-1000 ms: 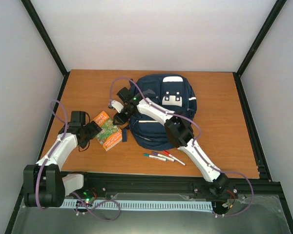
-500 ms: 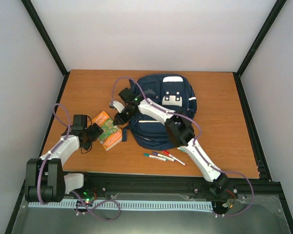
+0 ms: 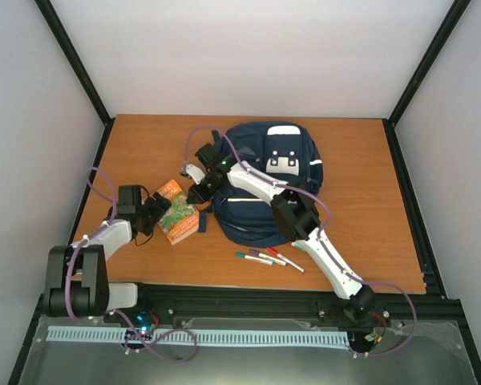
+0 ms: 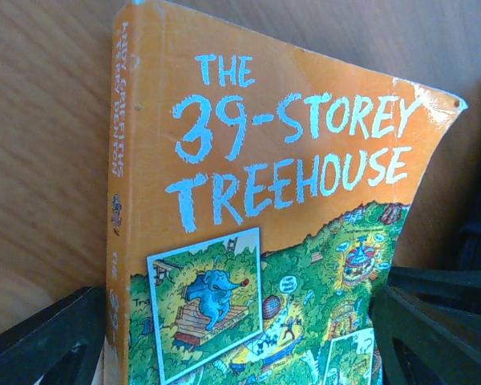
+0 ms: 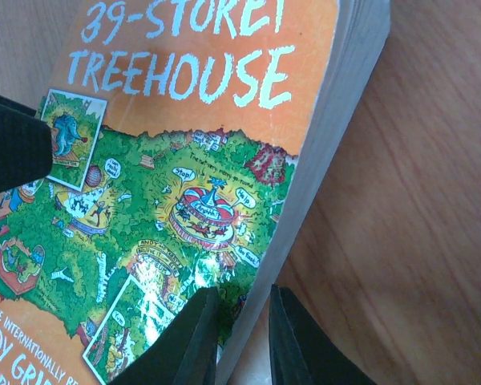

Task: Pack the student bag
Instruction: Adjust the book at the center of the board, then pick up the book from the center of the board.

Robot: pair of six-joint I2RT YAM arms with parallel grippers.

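Robot test cell in a lab: wooden worktop (image 3: 361, 160) boxed in by blank white wall panels (image 3: 256, 56) and black frame posts (image 3: 72, 60). Left arm (image 3: 104, 237) and right arm (image 3: 329, 257) are bolted to a black rail (image 3: 248, 303) at its near edge, cables (image 3: 191, 138) exposed.

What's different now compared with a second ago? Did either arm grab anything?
The left gripper dropped lower and slid right toward the book. Its jaws are wide open and now sit either side of the book's spine end. The right gripper closed its fingers onto the book's page edge and seems to pinch it. The book shifted slightly toward the back; the student bag and the pens stayed where they were.
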